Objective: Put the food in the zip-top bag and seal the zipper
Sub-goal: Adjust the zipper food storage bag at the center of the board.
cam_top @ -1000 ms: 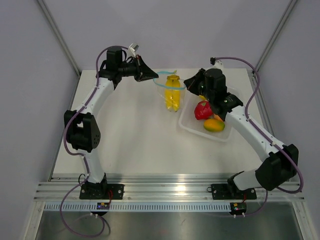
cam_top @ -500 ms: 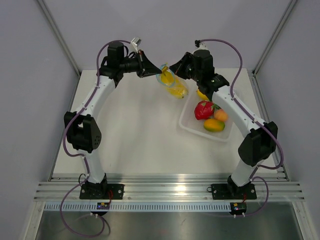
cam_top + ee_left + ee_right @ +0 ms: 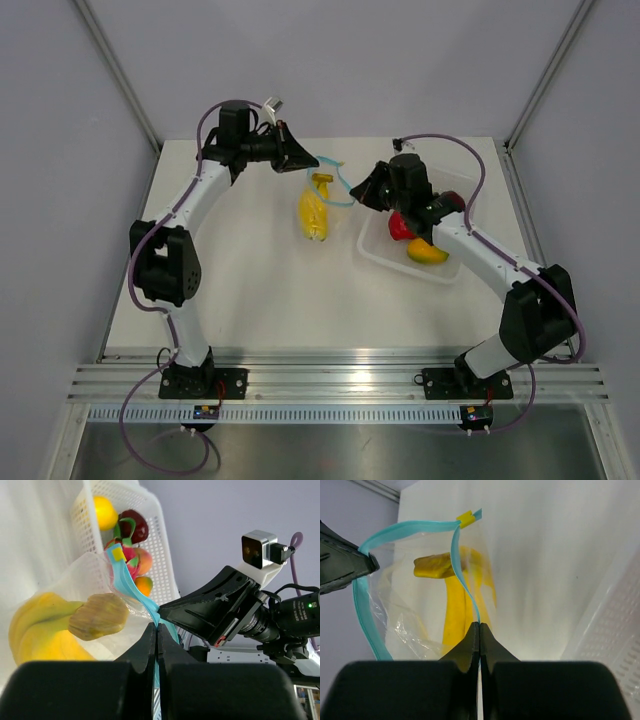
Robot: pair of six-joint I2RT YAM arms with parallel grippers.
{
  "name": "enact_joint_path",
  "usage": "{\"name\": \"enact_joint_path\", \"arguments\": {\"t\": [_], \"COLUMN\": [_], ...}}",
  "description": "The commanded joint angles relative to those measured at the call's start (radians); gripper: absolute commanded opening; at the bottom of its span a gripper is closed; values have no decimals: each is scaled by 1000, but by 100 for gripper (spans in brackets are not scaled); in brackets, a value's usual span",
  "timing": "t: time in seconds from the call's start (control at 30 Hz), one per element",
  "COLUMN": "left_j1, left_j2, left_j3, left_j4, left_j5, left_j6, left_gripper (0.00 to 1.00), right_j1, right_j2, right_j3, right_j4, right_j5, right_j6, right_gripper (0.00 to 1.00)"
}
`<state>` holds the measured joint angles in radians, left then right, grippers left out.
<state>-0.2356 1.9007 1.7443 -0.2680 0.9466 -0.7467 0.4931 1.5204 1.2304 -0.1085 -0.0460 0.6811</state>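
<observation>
Whereas the zip-top bag point(image 3: 318, 200) was held aloft between the arms half a second ago, it has now been lowered toward the table point(image 3: 250, 290), and the right arm has been brought down beside the white tray point(image 3: 385, 258). The left gripper point(image 3: 303, 160) is clamped on one lip of the zipper point(image 3: 367, 547). The right gripper point(image 3: 366, 190) is pinched shut on the opposite lip, so the mouth is held spread. The banana bunch point(image 3: 312, 212) is contained in the bag. The lemon point(image 3: 101, 512), peach point(image 3: 143, 559) and a red fruit point(image 3: 402, 224) are left in the tray, so loading is judged incomplete and sealing premature.
</observation>
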Motion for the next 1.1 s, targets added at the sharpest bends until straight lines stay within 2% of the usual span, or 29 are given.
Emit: {"name": "enact_joint_path", "arguments": {"t": [0.0, 0.1, 0.17, 0.23, 0.33, 0.5, 0.63, 0.8, 0.93, 1.07], "left_j1": [-5, -10, -11, -10, -11, -34, -42, -42, -42, -42], "left_j2": [-17, -18, -28, -31, -40, -26, 29, 24, 24, 0], "left_j3": [-64, -59, -3, 65, 81, -61, -97, 1, 150, 140], "left_j4": [30, 41, 18, -48, -111, -135, -163, -261, -318, -320], "left_j5": [14, 18, 20, 9, -23, -89, -124, -144, -138, -144], "left_j6": [30, 15, 29, 52, 89, 162, 204, 248, 248, 251], "left_gripper": [0, 0, 0, 0, 0, 0, 0, 0, 0, 0], "right_j1": [24, 24, 25, 24, 27, 42, 42, 42, 42, 42], "right_j2": [-35, -43, -46, -48, -40, 47, 147, 136, 118, 95], "right_j3": [-65, -51, 7, 49, 101, 55, 64, 110, 168, 141], "right_j4": [64, 63, 37, 20, -11, -28, -49, -42, -48, -36], "right_j5": [3, 0, 0, -9, -8, 32, 40, 35, 35, 37], "right_j6": [72, 84, 72, 58, 58, 54, 49, 63, 52, 46], "right_gripper": [0, 0, 0, 0, 0, 0, 0, 0, 0, 0]}}
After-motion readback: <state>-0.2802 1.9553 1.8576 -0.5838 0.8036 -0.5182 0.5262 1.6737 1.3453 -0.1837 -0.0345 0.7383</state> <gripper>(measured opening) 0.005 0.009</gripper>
